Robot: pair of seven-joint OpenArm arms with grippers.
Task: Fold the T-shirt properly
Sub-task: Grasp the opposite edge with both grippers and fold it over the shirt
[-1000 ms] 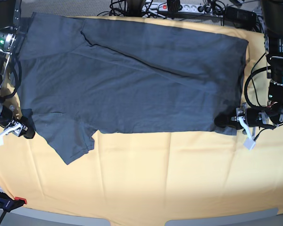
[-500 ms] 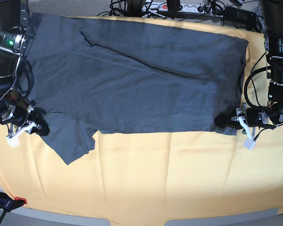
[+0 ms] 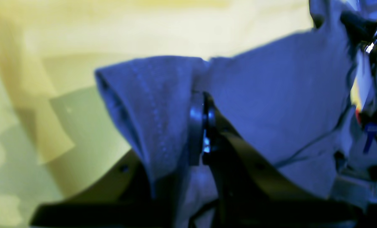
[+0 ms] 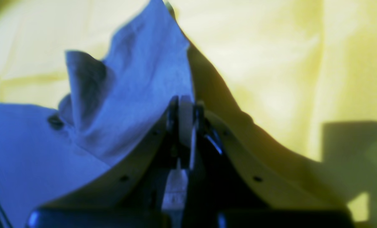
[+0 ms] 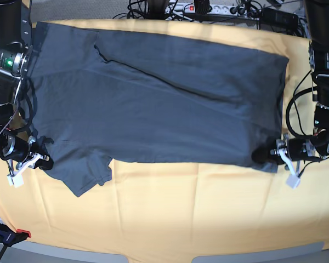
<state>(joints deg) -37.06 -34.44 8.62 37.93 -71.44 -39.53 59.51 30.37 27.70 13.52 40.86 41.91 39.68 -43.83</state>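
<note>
1. A yellow tablecloth (image 5: 181,208) covers the bench from edge to edge; its near half lies bare.
2. The plain dark slate-grey short-sleeved T-shirt (image 5: 153,104) is spread flat across the far half of the cloth, lightly creased, with a long diagonal fold line running over its upper part. One short sleeve (image 5: 85,172) sticks out towards the near edge at the base view's left.
3. A tangle of black cables and a white power strip (image 5: 208,8) sit beyond the far edge of the bench, clear of the shirt.
4. A small red and black clamp (image 5: 11,235) grips the cloth at the near corner on the base view's left.
5. The left tool (image 5: 266,156) is raised above the bench at the shirt's near corner on the base view's right. Its jaws are pressed together on a bunched fold of the fabric (image 3: 150,110), as the left wrist view shows.
6. The right tool (image 5: 41,159) is at the shirt's edge beside the sleeve. Its jaws are closed, pinching a raised peak of fabric (image 4: 138,79) above the yellow cloth.
</note>
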